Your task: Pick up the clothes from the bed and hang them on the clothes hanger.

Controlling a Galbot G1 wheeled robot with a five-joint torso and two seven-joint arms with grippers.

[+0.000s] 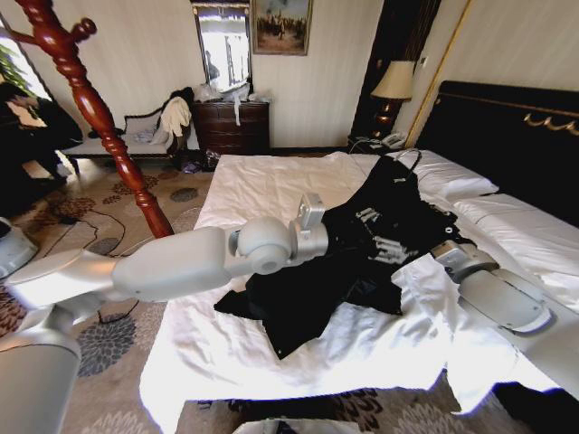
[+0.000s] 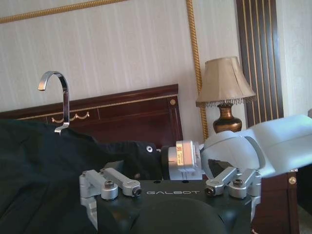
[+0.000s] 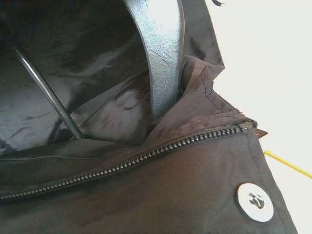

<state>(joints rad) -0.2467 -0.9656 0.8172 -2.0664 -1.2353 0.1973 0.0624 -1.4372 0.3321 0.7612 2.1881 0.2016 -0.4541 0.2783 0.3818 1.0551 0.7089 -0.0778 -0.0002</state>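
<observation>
Black clothes [image 1: 362, 253] lie heaped mid-bed [image 1: 271, 185], on white sheets, a sleeve trailing toward the near left edge. The clothes hanger [image 3: 163, 53] is inside the garment at the collar; its silver hook [image 2: 56, 97] rises above the fabric in the left wrist view, and shows at the far top of the heap in the head view.

Left gripper [image 1: 312, 217] reaches in from the left, up against the garment's left side; its fingers stand wide open. Right gripper [image 1: 448, 253] is buried in the heap's right side, fingers hidden by cloth, so cannot tell how they stand.

A reddish wooden coat stand [image 1: 90, 108] leans on the left, beside the bed. Lamp [image 1: 393, 86] stands by the black headboard [image 1: 507, 136], far right. Dresser [image 1: 233, 127] at the far wall.
</observation>
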